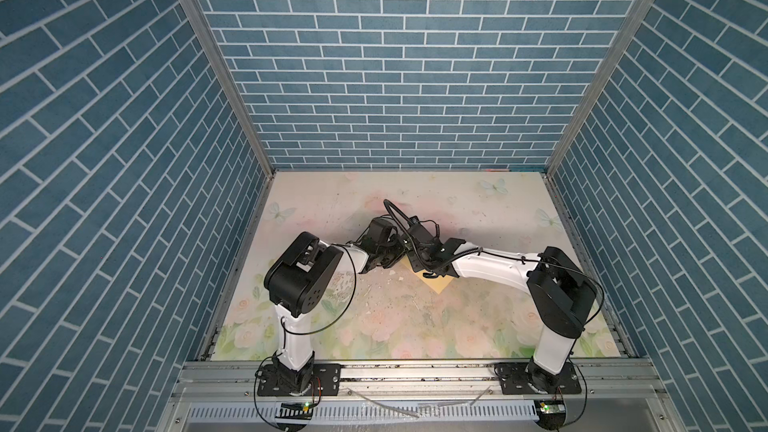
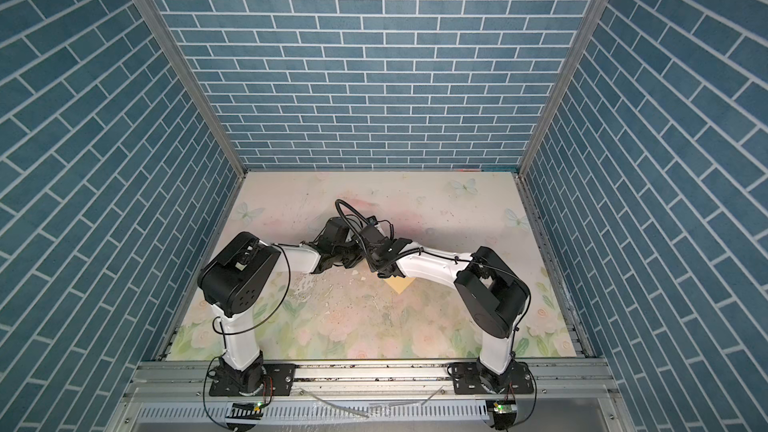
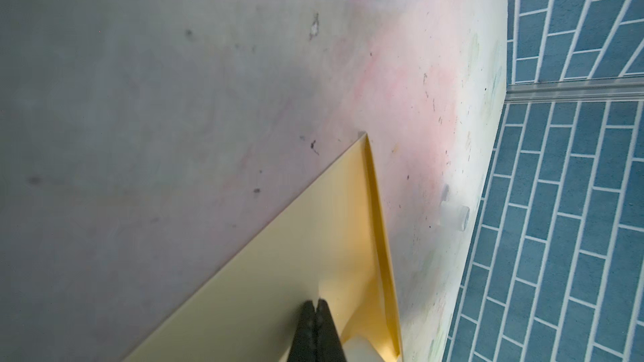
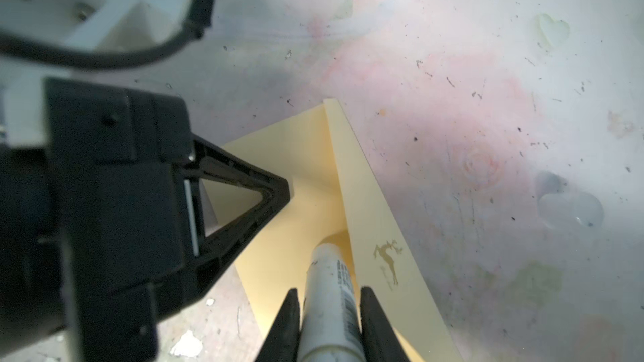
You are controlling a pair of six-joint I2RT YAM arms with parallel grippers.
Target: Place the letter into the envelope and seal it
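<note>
Working over the floral counter (image 1: 415, 326), you're bringing both arms together near its middle. The yellow-tan envelope (image 4: 380, 231) is lying there beneath them with its flap standing up, and only one corner is showing in both top views. Your left pincer (image 3: 316, 302) is shut, with its tips on the envelope's body. Your right pincer (image 4: 329, 296) is pinching a white glue stick (image 4: 326, 266), whose tip is touching the inside of the flap fold. A small translucent cap (image 4: 571, 210) is lying on the counter, apart from the envelope.
</note>
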